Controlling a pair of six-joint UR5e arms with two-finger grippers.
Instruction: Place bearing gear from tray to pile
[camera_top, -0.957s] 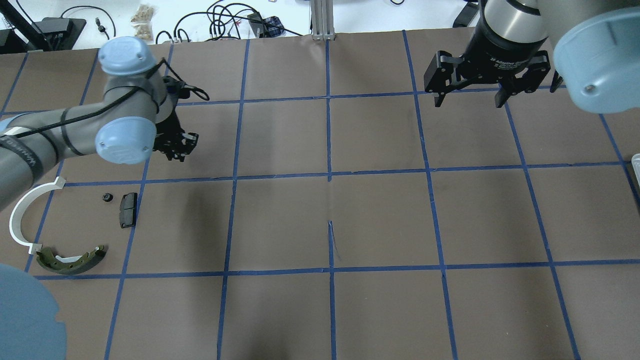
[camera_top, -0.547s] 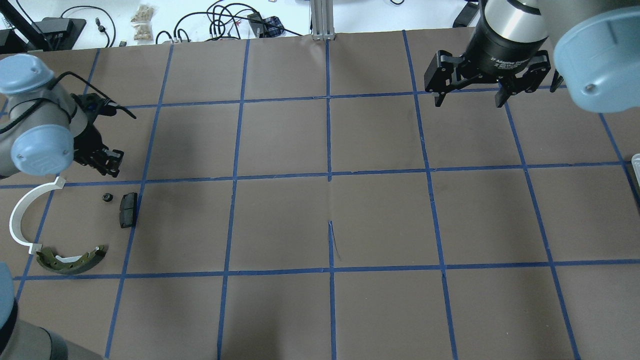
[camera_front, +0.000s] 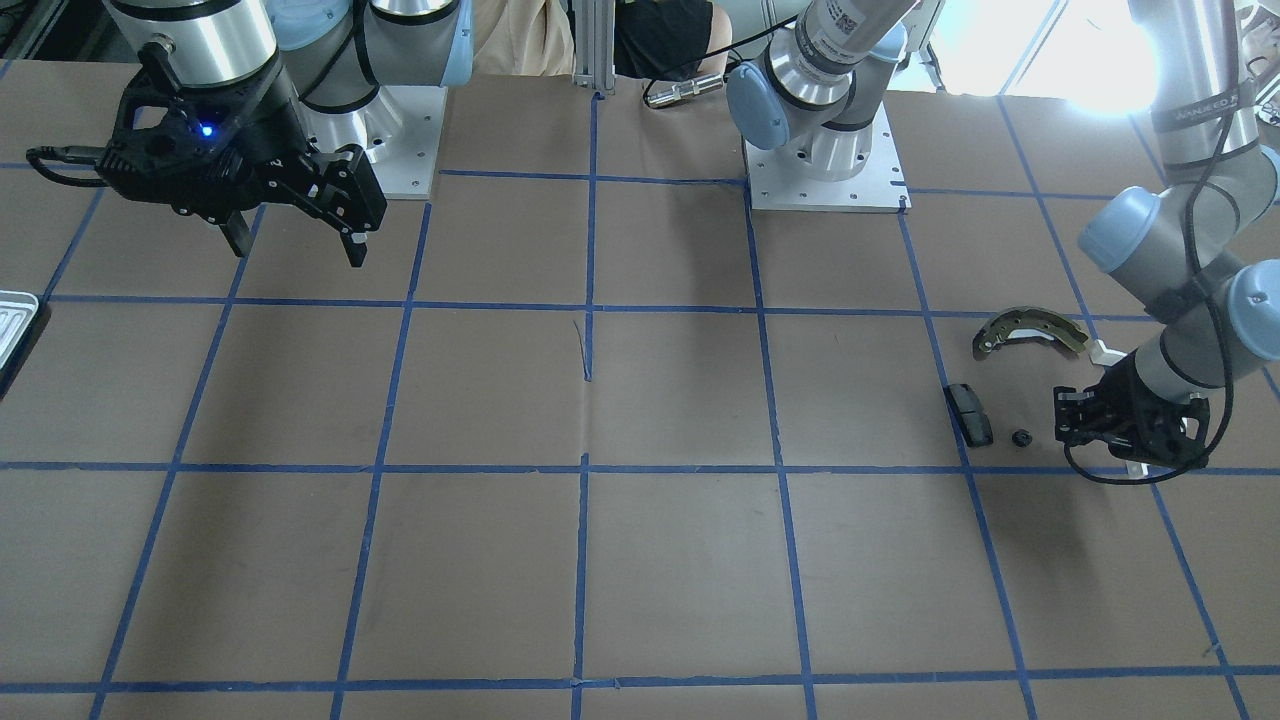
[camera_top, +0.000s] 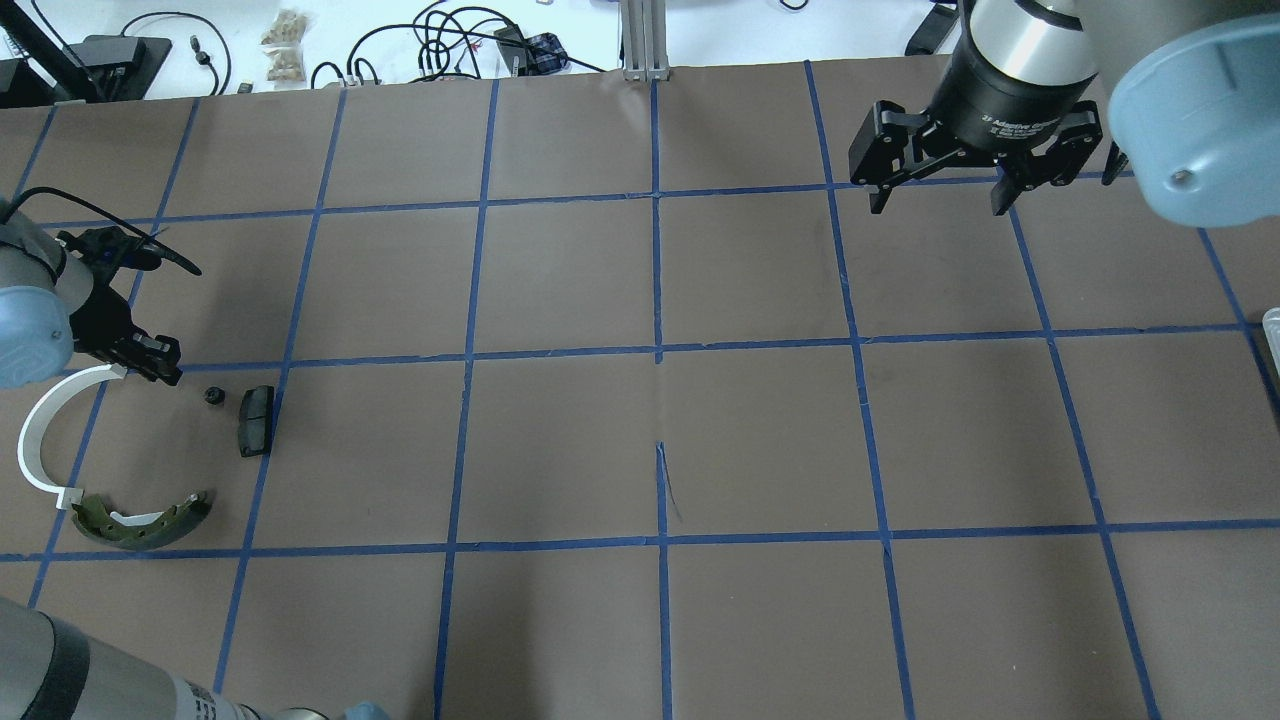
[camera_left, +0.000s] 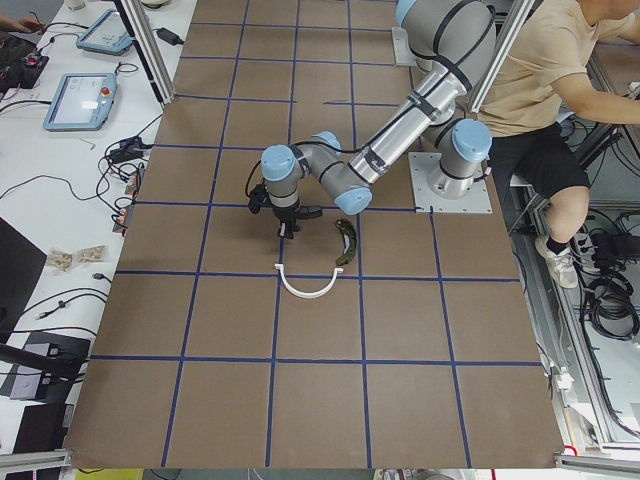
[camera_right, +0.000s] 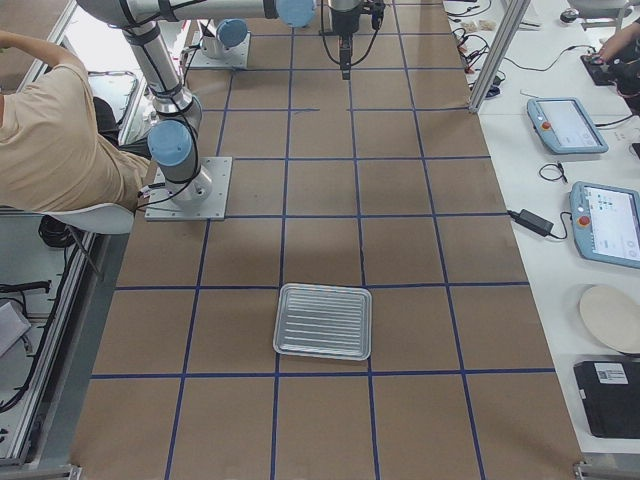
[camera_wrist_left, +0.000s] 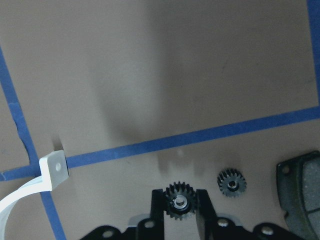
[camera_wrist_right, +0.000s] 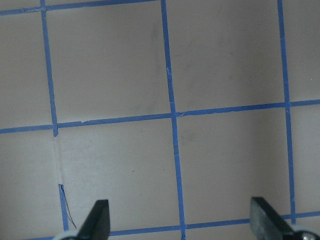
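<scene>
My left gripper (camera_wrist_left: 180, 220) is shut on a small black bearing gear (camera_wrist_left: 180, 202) and holds it just above the table. A second small gear (camera_wrist_left: 231, 182) lies on the table beside it. In the overhead view the left gripper (camera_top: 150, 362) is at the pile's far edge, between the white plastic arc (camera_top: 38, 440) and the lying gear (camera_top: 212, 396). The black pad (camera_top: 256, 420) and the olive brake shoe (camera_top: 140, 522) lie close by. The silvery ribbed tray (camera_right: 323, 321) sits at the table's right end with nothing in it. My right gripper (camera_top: 938, 192) is open and empty.
The table is brown paper with a grid of blue tape. Only the tray's edge (camera_top: 1272, 335) shows at the overhead view's right side. Cables and tablets lie beyond the table's far edge. A seated person (camera_left: 545, 90) is behind the robot bases.
My left arm has swung left and toward the pile with the gear held. It now sits by the white arc's end. The right arm has not moved.
</scene>
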